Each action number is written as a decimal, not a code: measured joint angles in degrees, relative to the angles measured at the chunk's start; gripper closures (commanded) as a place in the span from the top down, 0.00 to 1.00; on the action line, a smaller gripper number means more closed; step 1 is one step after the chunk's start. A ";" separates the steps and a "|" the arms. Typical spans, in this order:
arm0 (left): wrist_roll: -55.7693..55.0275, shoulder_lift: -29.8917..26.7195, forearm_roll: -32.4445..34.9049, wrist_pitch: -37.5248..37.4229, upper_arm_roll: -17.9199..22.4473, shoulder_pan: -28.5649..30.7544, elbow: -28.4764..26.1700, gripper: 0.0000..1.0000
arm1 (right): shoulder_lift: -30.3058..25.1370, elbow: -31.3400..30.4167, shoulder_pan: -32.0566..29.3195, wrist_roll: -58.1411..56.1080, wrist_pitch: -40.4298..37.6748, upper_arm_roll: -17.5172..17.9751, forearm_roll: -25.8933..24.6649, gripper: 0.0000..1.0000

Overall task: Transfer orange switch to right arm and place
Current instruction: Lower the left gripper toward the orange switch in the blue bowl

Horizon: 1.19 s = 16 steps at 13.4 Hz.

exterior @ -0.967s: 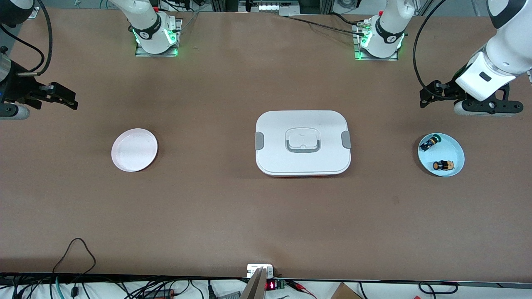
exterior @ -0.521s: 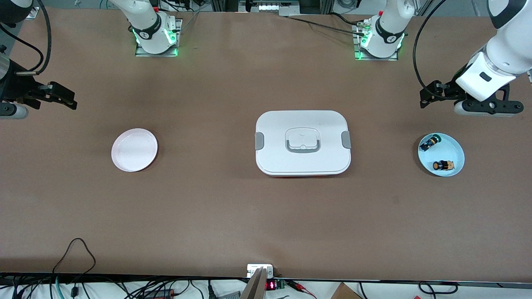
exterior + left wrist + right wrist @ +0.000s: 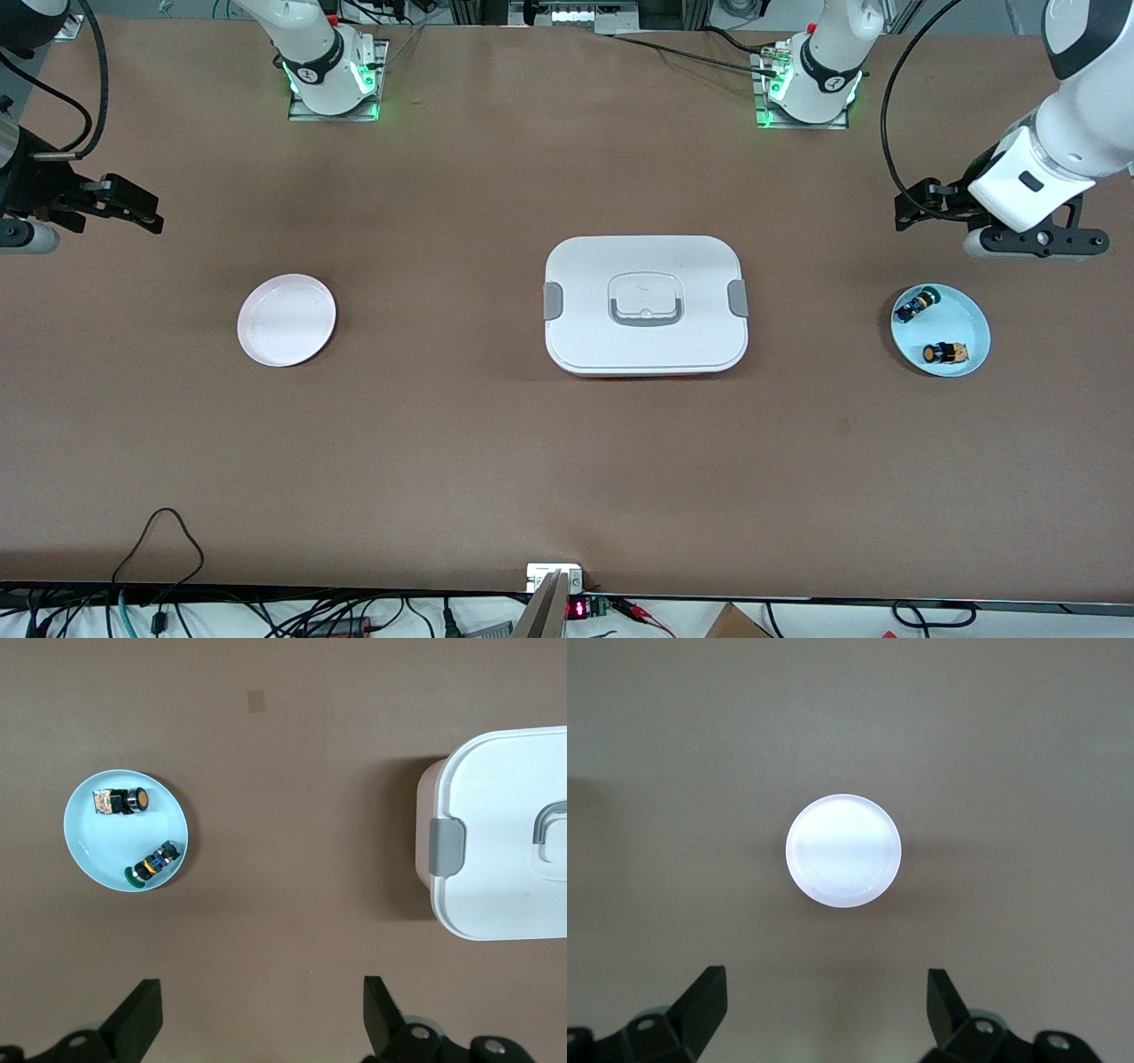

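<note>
i see the orange switch [image 3: 941,354] lying in a blue dish [image 3: 970,317]; left gripper [image 3: 261,1028] and right gripper [image 3: 824,1014] hover, both spread, empty.

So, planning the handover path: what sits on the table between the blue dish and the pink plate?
Only the white lidded box, mid-table in the front view, between the blue dish and the pink plate.

No legible text, label, brand or number anywhere in view.

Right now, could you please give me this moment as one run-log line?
stage: pre-grasp | orange switch: in blue dish | left gripper: open, above table | right gripper: open, waiting
</note>
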 measured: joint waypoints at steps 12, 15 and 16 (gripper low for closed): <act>0.42 1.13 2.03 -2.33 0.05 -0.10 1.78 1.00 | 0.21 0.01 0.08 0.00 0.00 0.02 0.00 1.00; 0.43 1.31 2.03 -2.46 0.05 -0.09 1.78 1.00 | 0.26 0.01 0.09 0.00 0.00 0.02 0.00 1.00; 0.43 1.56 2.07 -2.58 0.10 -0.06 1.78 1.00 | 0.26 0.01 0.10 0.00 0.00 0.02 0.00 1.00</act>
